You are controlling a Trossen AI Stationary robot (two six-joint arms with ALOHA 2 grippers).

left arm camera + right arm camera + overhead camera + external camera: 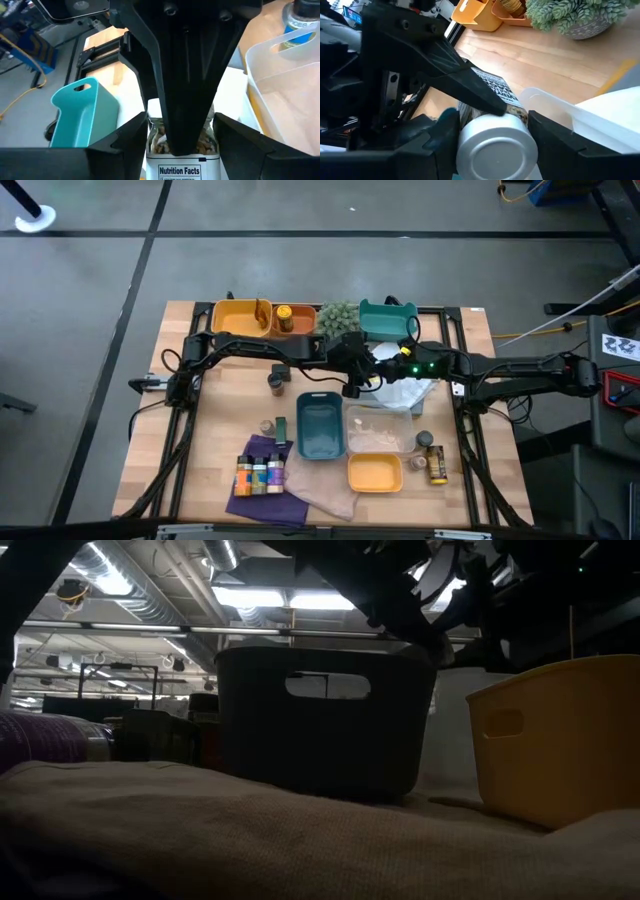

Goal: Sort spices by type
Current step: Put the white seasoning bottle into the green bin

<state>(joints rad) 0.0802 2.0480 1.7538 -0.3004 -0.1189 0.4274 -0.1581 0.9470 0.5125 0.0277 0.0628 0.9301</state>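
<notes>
A glass spice jar (183,162) with a white printed label and a silver lid (495,150) hangs over the middle of the table between my two grippers. My left gripper (352,372) comes from the table's left and my right gripper (376,372) from the right; both are shut on this jar. Other spices stand around: a row of jars (260,475) on a purple cloth at the near left, two dark-lidded jars (430,455) at the near right, one jar (278,376) left of centre and one orange jar (285,318) in the far yellow tray. My left gripper pinches the jar's labelled body (150,150) between its two fingers, one on either side. The jar is lifted clear of the table. My right gripper's finger stands in front of the jar's far part and hides it. My right gripper has the jar's lid end (522,122) between its two fingers, one on either side of the silver lid, which faces back toward the wrist. The fingers run along the jar. A finger of my left gripper (470,85) lies across the jar's body just beyond.
A yellow tray (232,312), a spiky green plant (338,318) and a teal tray (388,320) line the far edge. A dark blue tray (320,442), a clear tray (380,430) and an orange tray (375,473) fill the near middle, beside a tan cloth (320,488).
</notes>
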